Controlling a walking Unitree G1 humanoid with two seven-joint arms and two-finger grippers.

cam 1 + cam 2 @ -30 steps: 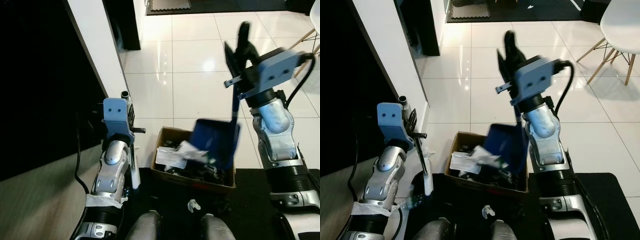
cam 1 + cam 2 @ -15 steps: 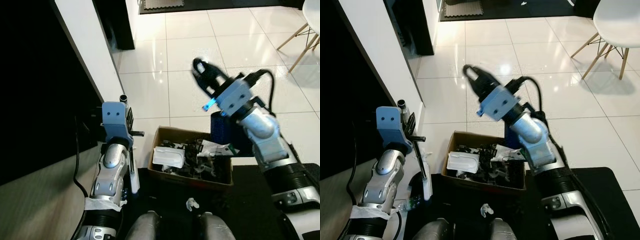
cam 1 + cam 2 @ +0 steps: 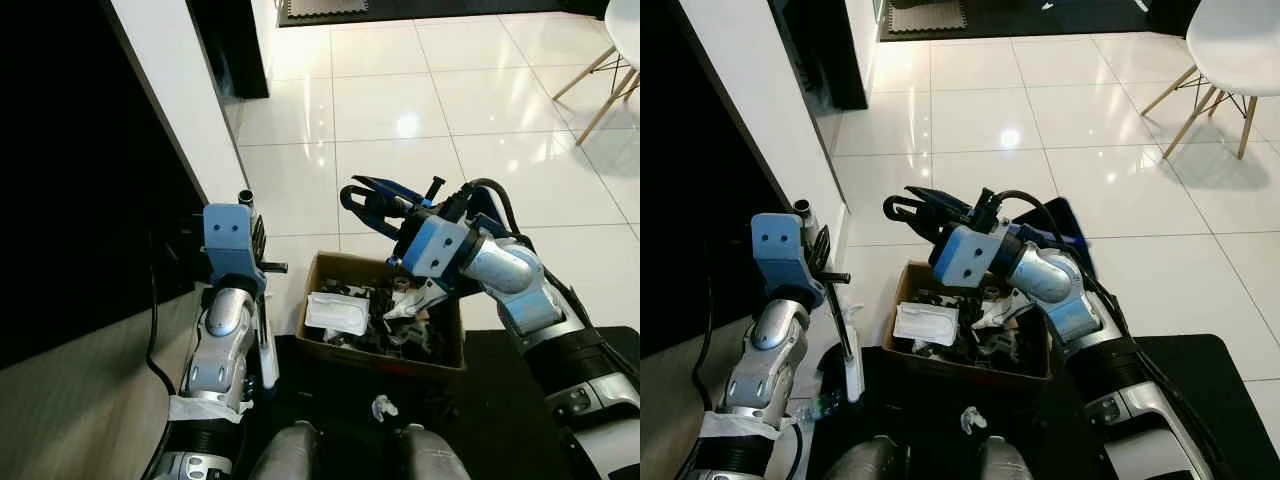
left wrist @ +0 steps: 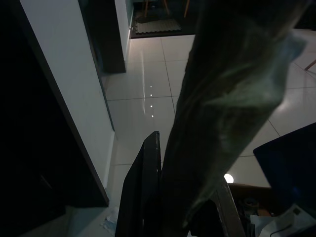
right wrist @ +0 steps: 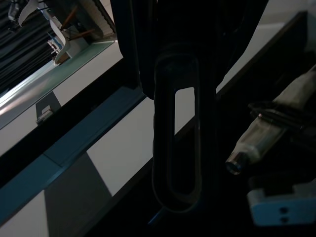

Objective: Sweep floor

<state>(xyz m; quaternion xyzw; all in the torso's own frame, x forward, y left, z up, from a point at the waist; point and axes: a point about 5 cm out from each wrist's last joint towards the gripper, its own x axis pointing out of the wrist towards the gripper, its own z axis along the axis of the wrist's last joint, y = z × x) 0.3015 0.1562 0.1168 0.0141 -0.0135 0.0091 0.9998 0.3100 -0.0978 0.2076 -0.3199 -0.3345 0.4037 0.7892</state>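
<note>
hovering over the cardboard box (image 3: 345,349), right end effector (image 3: 362,195) grips dustpan handle (image 5: 177,128).

Head views are sharp and bright, with ceiling-light glare spots on the glossy white floor tiles (image 3: 405,125). The left side falls into deep shadow. Both wrist views are dim and murky.
</note>
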